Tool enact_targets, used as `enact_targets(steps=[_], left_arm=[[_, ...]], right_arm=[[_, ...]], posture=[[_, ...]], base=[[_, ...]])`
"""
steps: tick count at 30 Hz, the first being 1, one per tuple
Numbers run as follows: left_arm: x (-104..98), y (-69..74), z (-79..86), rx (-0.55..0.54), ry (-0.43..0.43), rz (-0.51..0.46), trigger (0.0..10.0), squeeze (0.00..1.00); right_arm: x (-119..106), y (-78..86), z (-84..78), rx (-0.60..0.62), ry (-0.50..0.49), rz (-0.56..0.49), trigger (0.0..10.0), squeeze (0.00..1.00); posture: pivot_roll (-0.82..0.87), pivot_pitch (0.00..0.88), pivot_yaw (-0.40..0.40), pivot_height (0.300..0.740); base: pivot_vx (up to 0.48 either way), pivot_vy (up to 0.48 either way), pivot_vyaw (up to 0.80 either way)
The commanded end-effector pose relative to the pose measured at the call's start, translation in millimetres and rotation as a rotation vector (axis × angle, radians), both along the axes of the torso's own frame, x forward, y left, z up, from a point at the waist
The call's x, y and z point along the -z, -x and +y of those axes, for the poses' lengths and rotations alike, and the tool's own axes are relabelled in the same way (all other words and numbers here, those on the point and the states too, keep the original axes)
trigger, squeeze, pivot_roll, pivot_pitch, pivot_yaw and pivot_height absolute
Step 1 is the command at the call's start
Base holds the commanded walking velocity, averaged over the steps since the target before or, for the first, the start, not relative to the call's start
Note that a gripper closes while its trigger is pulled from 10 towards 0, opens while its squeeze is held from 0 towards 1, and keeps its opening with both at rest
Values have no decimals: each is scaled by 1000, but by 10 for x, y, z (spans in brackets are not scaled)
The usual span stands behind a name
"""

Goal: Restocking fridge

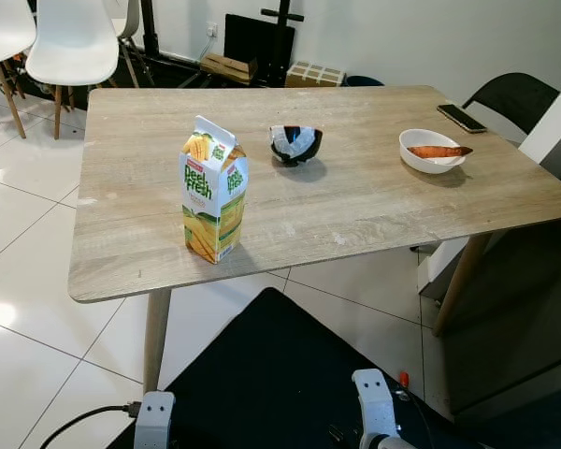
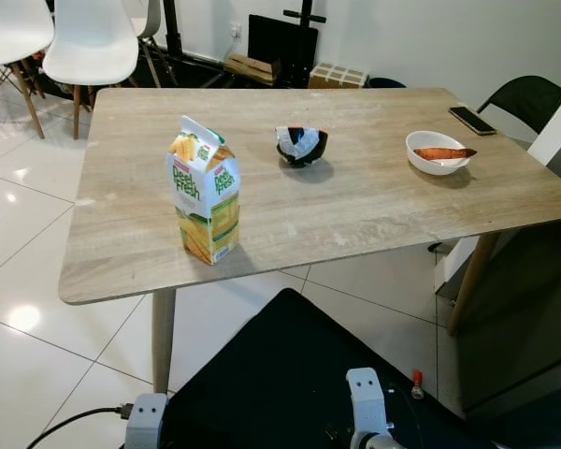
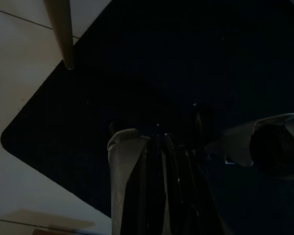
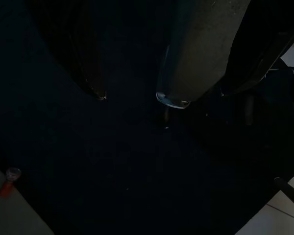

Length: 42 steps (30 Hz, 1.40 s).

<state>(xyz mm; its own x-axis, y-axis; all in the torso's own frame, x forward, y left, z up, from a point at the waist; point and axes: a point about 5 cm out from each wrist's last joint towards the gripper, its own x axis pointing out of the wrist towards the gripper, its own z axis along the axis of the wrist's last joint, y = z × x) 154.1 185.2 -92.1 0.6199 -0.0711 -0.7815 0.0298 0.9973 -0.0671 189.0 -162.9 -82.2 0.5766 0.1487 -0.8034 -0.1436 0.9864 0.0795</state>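
Two silver arms hang low at the robot's sides, and of each end effector the head views give little more than the wrist housing: the left end effector and the right end effector both point down at a black mat on the white tiled floor, too dark to tell whether either is released or clenched; neither is grasping anything. Ahead of and above both, nearest on the pale wood-grain rectangular surface, stands the yellow-and-green gable-top juice carton, upright, close to the near edge and rather nearer the left end effector than the right. It is likely the item to go to the fridge. I judge it fairly heavy if full, with stiff but dentable waxed-card walls that may be slick; take it across two opposite flat sides at mid-height, below the folded gable, squeezing only enough to stop slip, and keep it upright. Farther off, ahead of the right end effector, sits a small black bowl holding something crumpled and white, well apart from the carton. Farther right is a white shallow bowl holding an orange-brown sweet potato. Beyond it a dark phone lies near the far corner, and white moulded chairs stand past the far left end.
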Motion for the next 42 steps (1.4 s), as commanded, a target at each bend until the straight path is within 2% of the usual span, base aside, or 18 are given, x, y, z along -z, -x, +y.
enact_targets(steps=[1,3,4,6,7,8,10,16,20,27,31,36,40,42], left_arm=[[13,2,-68,25,-3,13,10000,0],[12,-2,-76,27,-3,12,10000,0],[11,-8,-100,33,5,10,10000,341],[11,-9,-111,35,7,9,10000,341],[13,-7,-126,35,14,8,10000,835],[16,-1,-140,37,15,9,10000,1000],[20,8,-160,39,17,9,10000,1000],[34,38,-157,37,17,22,10000,1000],[39,101,16,24,6,39,10000,1000],[38,134,98,17,2,43,10000,1000],[32,109,87,18,2,40,10000,1000],[33,69,-5,24,8,38,10000,1000],[36,70,-28,26,10,38,10000,1000],[57,120,-70,30,9,45,10000,1000]], right_arm=[[1,7,-41,-6,18,1,10000,769],[3,11,-35,-7,9,4,10000,776],[6,19,-28,-10,1,7,10000,839],[8,21,-27,-10,-1,8,10000,839],[8,23,-27,-11,0,9,10000,875],[9,24,-26,-11,0,9,10000,902],[9,24,-20,-12,-6,10,10000,1000],[10,27,-19,-11,-13,12,10000,1000],[11,29,-10,-12,-25,14,10000,1000],[11,28,-6,-14,-25,15,10000,1000],[11,29,-7,-15,-26,15,10000,1000],[12,31,-3,-15,-28,16,10000,1000],[12,31,-2,-15,-28,16,10000,1000],[12,30,-4,-17,-25,16,10000,1000]], posture=[[50,70,-112,740],[49,70,-112,740],[49,71,-111,740],[49,71,-111,740],[50,71,-111,740],[50,71,-111,740],[50,71,-111,740],[50,72,-111,740],[50,73,-111,740],[51,73,-111,740],[51,74,-111,740],[51,74,-110,740],[51,73,-111,740],[52,74,-112,740]], base=[[0,0,0],[0,0,0],[0,0,0],[0,0,0],[0,0,0],[0,0,0],[0,0,0],[0,0,0],[0,0,0],[0,0,0],[0,0,0],[0,0,0],[0,0,0],[0,0,0]])
